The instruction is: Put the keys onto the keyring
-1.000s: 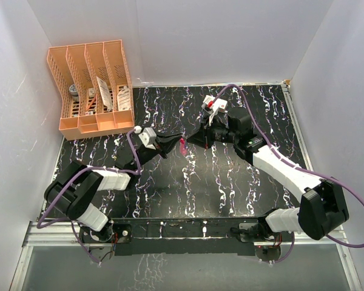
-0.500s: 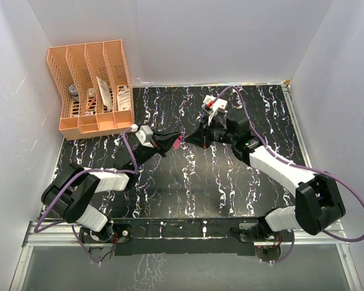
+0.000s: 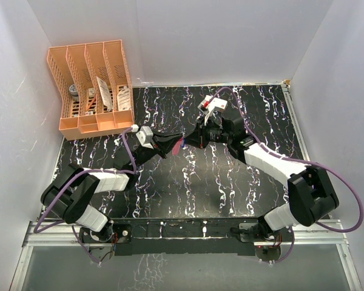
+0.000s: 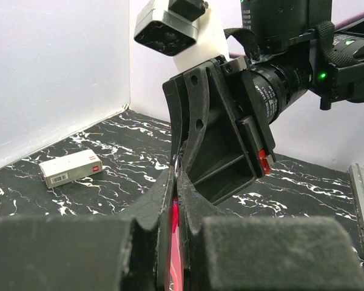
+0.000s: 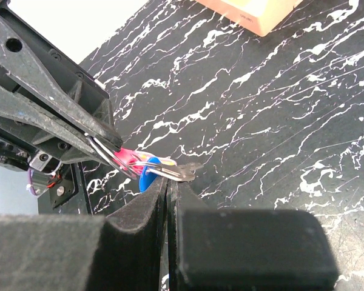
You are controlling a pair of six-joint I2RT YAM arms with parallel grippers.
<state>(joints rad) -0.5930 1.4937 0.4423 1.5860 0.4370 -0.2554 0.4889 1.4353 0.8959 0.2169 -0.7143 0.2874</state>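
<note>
From above, the left pincer (image 3: 176, 142) and right pincer (image 3: 192, 139) meet tip to tip over the black marbled desk (image 3: 170, 188), both shut. Left wrist view: a slim pink key (image 4: 174, 242) sits clamped in the left jaws. Right wrist view: the right grips a blue-headed, silver-bladed key (image 5: 148, 176) against the thin wire keyring (image 5: 106, 148) at the left's tips. If misaligned, the blade could skid off, and pushing could wrench the ring loose.

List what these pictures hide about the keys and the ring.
- Right wrist view: the right gripper covers part of the blue key; whether it is threaded on the ring cannot be told.
- Left wrist view: the left gripper buries most of the pink key; the blue key is behind the right gripper.
- Top view: keys and ring are too small, just a pink and a blue speck.
</note>
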